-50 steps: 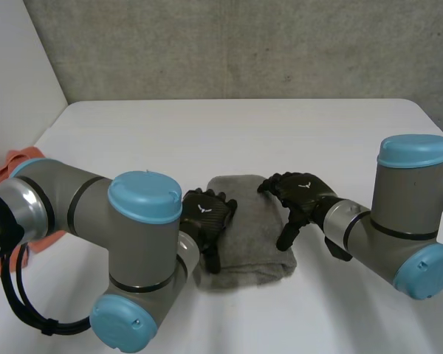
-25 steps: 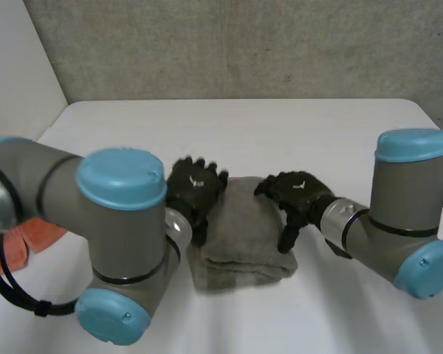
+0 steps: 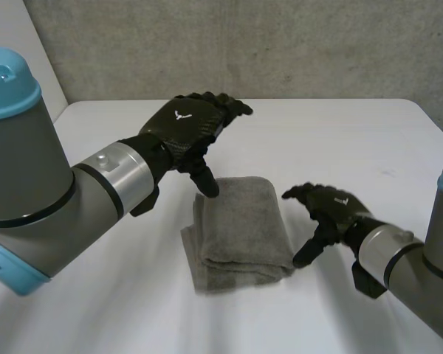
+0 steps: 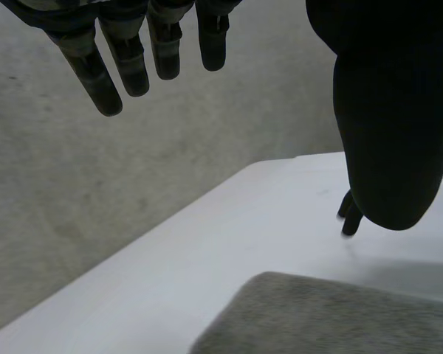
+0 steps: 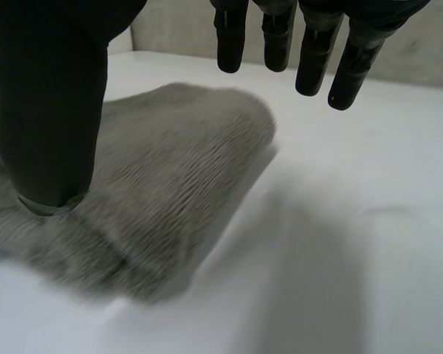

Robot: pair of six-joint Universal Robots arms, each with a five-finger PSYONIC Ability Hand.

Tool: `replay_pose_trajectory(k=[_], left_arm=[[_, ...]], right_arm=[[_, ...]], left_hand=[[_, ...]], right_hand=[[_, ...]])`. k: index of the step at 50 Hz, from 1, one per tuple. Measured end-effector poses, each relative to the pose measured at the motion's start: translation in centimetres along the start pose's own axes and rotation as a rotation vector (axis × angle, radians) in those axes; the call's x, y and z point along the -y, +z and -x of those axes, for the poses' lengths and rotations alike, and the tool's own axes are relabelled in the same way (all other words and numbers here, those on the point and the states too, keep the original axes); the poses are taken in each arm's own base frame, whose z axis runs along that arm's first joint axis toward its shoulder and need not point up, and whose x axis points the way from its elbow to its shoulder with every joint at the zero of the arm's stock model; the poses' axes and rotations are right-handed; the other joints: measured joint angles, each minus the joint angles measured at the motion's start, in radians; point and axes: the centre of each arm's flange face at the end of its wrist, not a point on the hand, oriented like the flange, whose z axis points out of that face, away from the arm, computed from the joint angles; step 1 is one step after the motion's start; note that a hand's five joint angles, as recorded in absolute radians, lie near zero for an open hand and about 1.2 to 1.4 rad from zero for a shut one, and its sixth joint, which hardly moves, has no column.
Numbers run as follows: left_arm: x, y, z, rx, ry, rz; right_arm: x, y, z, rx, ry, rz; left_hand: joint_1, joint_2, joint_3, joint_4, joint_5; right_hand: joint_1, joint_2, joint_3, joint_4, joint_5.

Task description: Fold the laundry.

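Nearest you in the head view, the left arm (image 3: 29, 192) fills the left side of the frame and the right arm (image 3: 421, 265) comes in at the lower right corner.

Just beyond the right arm, right of centre, the right hand (image 3: 331, 209) is released and holds nothing. Its fingers are loosely spread and its thumb points down beside the right edge of the folded grey towel (image 3: 240, 225). In the right wrist view the fingers (image 5: 280, 37) hang straight and apart, clear of the towel (image 5: 177, 169). The thumb (image 5: 52, 110) stands in front of the cloth, and you cannot tell whether its tip touches it.

The towel lies folded in a thick oblong on the white table (image 3: 340, 140), at the centre of the frame and a little toward the lower half. Its rounded fold faces the far side and its layered edges face you.

Farther back, in the upper middle of the frame, the left hand (image 3: 186, 127) hovers above the table and is also released. Its fingers reach toward the far side and its thumb points down over the towel's far left corner. In the left wrist view the fingers (image 4: 133, 59) are straight, and the towel (image 4: 332, 317) sits below the thumb (image 4: 387, 133), apart from it.

Behind the table's far edge stands a grey concrete wall (image 3: 280, 44).
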Motion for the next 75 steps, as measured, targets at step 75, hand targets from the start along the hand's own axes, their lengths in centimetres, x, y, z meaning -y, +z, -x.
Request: replay_pose_trajectory(k=[75], left_arm=[[-1.1,-0.5,-0.2,-0.046,-0.027,0.058]], right_arm=[[4.6,16.4,-9.7,-0.124,-0.088,-0.194]], left_hand=[[0.0,0.0,0.0,0.0,0.0]], right_hand=[[0.717,0.911,0.894,0.954,0.862]])
